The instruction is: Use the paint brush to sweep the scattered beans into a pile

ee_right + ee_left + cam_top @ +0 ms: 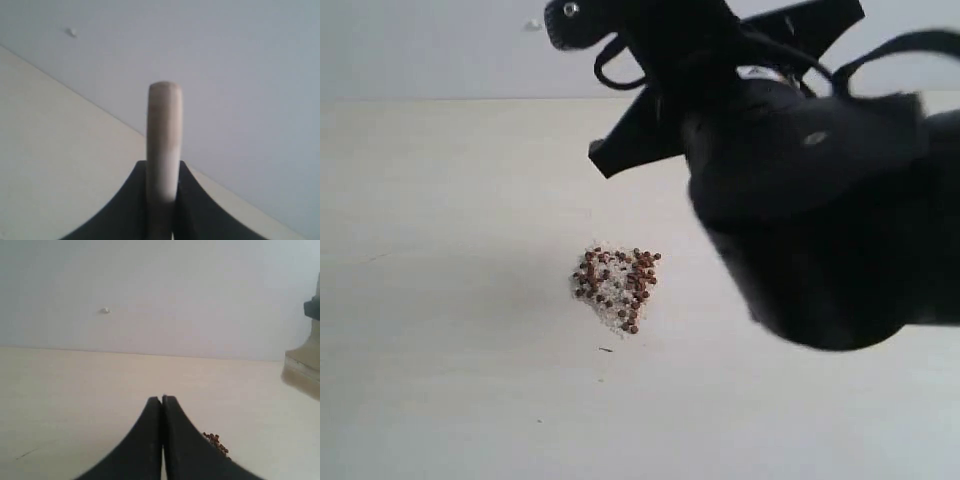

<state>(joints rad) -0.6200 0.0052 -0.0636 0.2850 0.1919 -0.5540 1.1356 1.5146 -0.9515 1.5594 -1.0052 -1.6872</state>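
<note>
Finding the beans (616,288) gathered into one tight cluster on the pale table (440,200), mingled with whitish crumbs (603,312), and only a tiny dark speck (606,349) lying just apart from the cluster on its near side. Judging the sweeping as mostly done, hence no call for bristles down among the heap right now. Hanging the right arm (800,200) above the table, up and to the right of the cluster in the exterior view and well clear of it, probably for sparing the heap an accidental drag. Clamping the right gripper (162,167) on the paint brush (164,125), jaws parted only as wide as the cream handle seen edge-on, both fingers pressing its flat sides, rounded handle end poking out beyond the fingertips. Gripping across the flats presumably for stopping any twist during a stroke. Not seeing bristles or ferrule from the right wrist, so not being able to tell their distance from the cluster. Holding the left gripper (161,402) pinched fully together, tip against tip, grasping nothing, hovering well above the table with a few beans peeping out past one finger. Idling there, apparently, as the spare arm outside the brush's path.
</note>
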